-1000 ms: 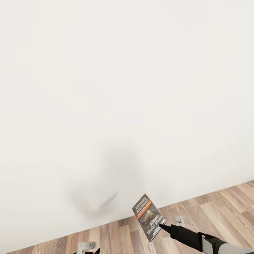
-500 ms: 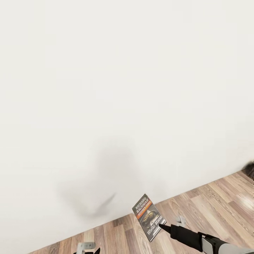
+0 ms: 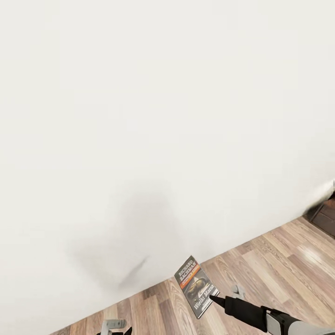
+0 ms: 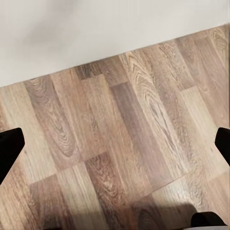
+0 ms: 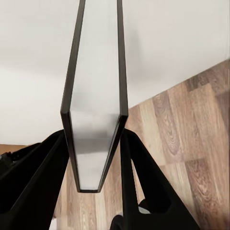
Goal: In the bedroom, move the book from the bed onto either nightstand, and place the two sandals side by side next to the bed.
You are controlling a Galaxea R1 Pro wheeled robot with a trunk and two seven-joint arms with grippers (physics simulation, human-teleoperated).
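Pinching book (image 3: 196, 286) — right tool (image 3: 211, 298).

Setting: we read this as a domestic interior, a simulator render. A plain white wall (image 3: 167, 116) spans most of the head view, meeting a wood-plank floor (image 3: 279, 270) in mixed brown tones along a bare seam. At about 3 o'clock, at the frame edge, we note a corner of dark brown wooden furniture (image 3: 325, 216); its type cannot be told. The left wrist view shows the same planks (image 4: 120, 158).
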